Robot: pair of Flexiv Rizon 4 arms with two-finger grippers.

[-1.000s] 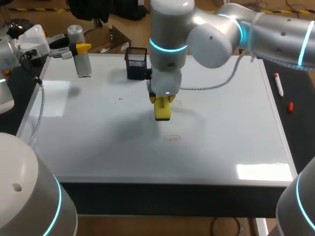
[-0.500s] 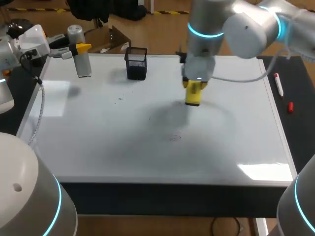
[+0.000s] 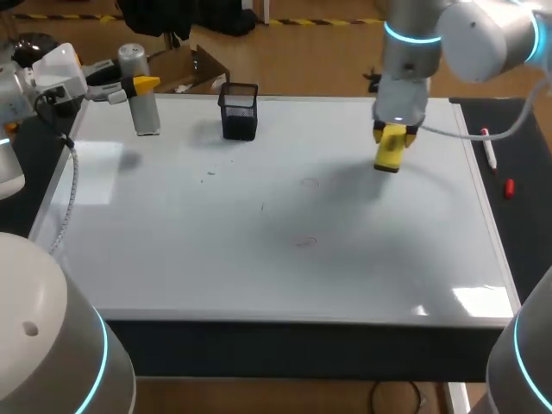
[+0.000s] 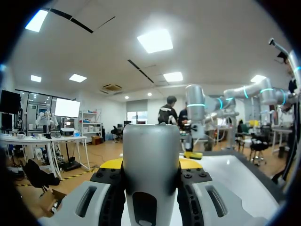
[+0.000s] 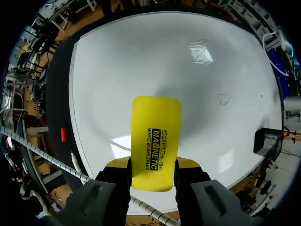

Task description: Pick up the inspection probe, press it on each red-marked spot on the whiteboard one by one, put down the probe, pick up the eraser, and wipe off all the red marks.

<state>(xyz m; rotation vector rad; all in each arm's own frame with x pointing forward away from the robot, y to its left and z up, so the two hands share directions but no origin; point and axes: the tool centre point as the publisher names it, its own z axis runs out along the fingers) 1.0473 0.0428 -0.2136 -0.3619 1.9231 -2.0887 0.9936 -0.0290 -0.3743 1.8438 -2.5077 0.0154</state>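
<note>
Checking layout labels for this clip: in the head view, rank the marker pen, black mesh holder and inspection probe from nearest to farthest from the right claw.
Measured from the right claw, shut on the eraser:
1. marker pen, just off the right edge of the whiteboard.
2. black mesh holder, at the far edge, left of the middle.
3. inspection probe, upright near the far left corner.

one eraser [image 3: 389,148], one probe [image 3: 142,102], one mesh cup [image 3: 239,111], one marker [image 3: 488,147]
</note>
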